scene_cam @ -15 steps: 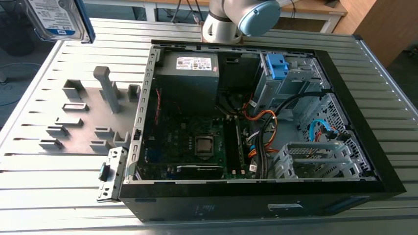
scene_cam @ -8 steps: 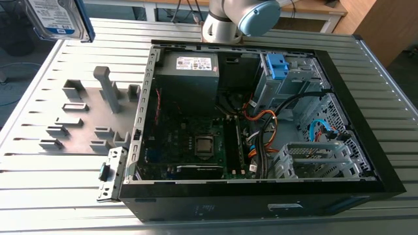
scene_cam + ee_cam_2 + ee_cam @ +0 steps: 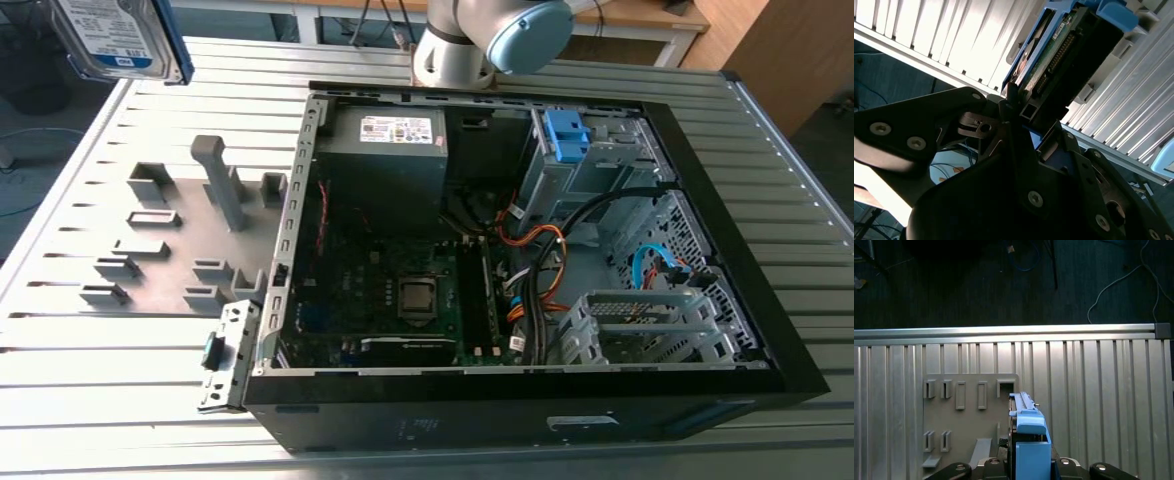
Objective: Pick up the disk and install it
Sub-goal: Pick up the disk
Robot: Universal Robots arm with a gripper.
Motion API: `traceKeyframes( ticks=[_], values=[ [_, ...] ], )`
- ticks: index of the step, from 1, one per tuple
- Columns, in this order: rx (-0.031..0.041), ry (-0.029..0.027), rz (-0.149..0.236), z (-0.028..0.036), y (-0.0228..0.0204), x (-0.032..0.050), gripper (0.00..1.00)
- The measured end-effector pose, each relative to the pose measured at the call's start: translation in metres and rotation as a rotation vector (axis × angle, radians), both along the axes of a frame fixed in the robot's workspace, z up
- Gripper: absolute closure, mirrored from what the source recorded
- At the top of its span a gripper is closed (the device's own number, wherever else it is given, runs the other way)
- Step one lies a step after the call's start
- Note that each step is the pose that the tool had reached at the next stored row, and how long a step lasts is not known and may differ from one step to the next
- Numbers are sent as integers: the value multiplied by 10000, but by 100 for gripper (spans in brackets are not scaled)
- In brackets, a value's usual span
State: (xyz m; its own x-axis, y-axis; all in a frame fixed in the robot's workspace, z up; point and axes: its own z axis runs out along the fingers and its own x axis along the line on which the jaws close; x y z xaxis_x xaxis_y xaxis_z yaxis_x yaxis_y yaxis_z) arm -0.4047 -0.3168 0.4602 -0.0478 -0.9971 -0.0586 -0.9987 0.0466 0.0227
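The disk (image 3: 114, 35), a silver drive with a white-and-blue label and blue side rails, hangs in the air over the far corner of the table on the exterior view's left. In the second wrist view my gripper (image 3: 1021, 112) is shut on one end of the disk (image 3: 1064, 45), whose green circuit board and connector face the camera. In the first wrist view the disk (image 3: 1029, 440) stands edge-on above the grey fixture plate (image 3: 966, 425), blue rail toward the camera, between the gripper's black links (image 3: 1029, 471).
An open black computer case (image 3: 787, 330) lies on the ribbed metal table (image 3: 134, 350), with a grey power-supply box (image 3: 387, 140), a blue bracket (image 3: 567, 135), cables and a metal drive cage (image 3: 641, 320) inside. The arm's base (image 3: 467, 40) stands behind the case.
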Motion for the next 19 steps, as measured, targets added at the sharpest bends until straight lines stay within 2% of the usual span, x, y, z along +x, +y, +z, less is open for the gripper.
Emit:
traceKeyframes(
  ticks=[19],
  values=[
    [5,1,0,52,0,4,64]
  ],
)
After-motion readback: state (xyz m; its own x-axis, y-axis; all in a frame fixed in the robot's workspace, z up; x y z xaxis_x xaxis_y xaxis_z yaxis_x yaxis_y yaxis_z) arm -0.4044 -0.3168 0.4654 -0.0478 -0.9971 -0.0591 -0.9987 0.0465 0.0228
